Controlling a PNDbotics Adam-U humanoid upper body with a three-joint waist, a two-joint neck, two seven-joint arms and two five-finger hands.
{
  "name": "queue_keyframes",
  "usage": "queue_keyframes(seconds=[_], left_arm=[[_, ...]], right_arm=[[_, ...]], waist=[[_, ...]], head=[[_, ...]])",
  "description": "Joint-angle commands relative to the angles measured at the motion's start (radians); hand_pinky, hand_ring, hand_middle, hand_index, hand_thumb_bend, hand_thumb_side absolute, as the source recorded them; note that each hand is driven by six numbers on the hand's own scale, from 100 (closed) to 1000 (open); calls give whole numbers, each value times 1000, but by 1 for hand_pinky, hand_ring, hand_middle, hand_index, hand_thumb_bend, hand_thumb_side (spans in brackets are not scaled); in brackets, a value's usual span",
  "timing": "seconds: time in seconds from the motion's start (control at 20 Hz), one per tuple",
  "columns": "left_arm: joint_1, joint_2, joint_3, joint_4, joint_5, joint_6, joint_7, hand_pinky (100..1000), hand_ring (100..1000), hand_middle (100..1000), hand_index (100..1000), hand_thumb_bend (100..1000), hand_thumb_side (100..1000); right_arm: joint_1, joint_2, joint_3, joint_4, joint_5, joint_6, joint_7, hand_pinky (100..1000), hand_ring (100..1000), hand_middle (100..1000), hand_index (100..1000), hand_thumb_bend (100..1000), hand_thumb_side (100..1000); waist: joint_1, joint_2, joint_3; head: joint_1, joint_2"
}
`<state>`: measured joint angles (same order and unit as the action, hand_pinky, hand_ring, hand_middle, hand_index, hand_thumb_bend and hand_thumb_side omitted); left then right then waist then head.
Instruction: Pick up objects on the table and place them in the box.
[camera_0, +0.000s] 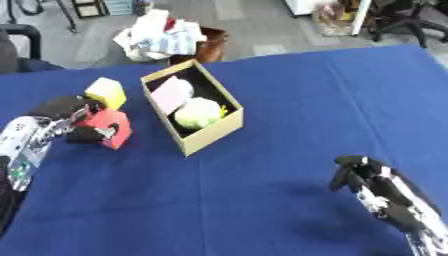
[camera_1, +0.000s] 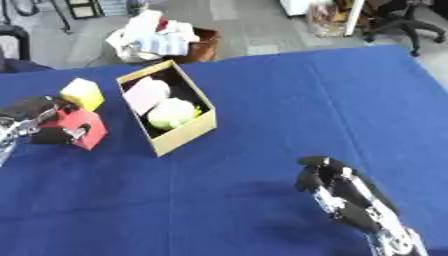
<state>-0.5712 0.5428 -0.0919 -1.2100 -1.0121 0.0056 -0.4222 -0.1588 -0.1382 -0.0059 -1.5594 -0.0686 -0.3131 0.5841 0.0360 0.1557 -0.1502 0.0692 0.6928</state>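
Red block (camera_0: 109, 128) sits at about nine o'clock on the blue table (camera_0: 289, 110), and my left hand (camera_0: 66, 120) is already on it: the fingers curl round its left face and top, so I read that hand as closed on the block. Whether the block is clear of the cloth I can't tell. Just beyond it, toward eleven o'clock, a yellow block (camera_0: 106, 92) rests untouched, close to the hand's knuckles.

Moving right, the box (camera_0: 213, 131) lies immediately at three o'clock from the held block, near but not touching. Its long axis runs from roughly eleven to five o'clock, so the open top presents its long side to my left hand. Inside I see a pink item (camera_0: 171, 94) at the far end and a pale green round item (camera_0: 199, 113) nearer me; free room looks scarce, mostly along the right long side, toward the far end.

I judge the next move is a lift and a short carry rightward over the near wall.

Far right, at five o'clock, my right hand (camera_0: 385, 192) hangs idle, fingers curled downward, holding nothing, well apart from everything.
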Motion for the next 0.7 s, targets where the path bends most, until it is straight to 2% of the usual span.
queue_keyframes(seconds=[0.05, 0.1, 0.25, 0.4, 0.7], left_arm=[[-1, 11, 3, -9, 18, 1, 11, 730, 640, 691, 859, 188, 458], [0, 10, 2, -10, 24, 1, 14, 717, 617, 672, 850, 187, 315], [-1, 9, 1, -19, 41, 3, 30, 694, 574, 632, 837, 100, 290], [-5, 10, 3, -31, 61, 5, 52, 669, 531, 596, 825, 100, 271], [-32, 25, 7, -81, 122, 4, 70, 656, 505, 572, 821, 100, 259]], right_arm=[[-10, -15, -4, -9, 2, -3, -1, 566, 581, 541, 783, 100, 432], [-10, -15, -4, -9, 2, -3, -1, 566, 581, 541, 783, 100, 432], [-10, -15, -4, -9, 2, -2, -1, 566, 581, 541, 783, 100, 432], [-10, -14, -4, -9, 2, -2, -1, 566, 581, 541, 783, 100, 432], [-9, -15, -4, -10, 2, -2, -1, 566, 581, 541, 782, 100, 432]], waist=[[-3, -25, 0], [-3, -25, 0], [-2, -25, -1], [-2, -25, -2], [-2, -26, -3]], head=[[0, -4], [0, -3], [1, -3], [0, -3], [0, -2]])
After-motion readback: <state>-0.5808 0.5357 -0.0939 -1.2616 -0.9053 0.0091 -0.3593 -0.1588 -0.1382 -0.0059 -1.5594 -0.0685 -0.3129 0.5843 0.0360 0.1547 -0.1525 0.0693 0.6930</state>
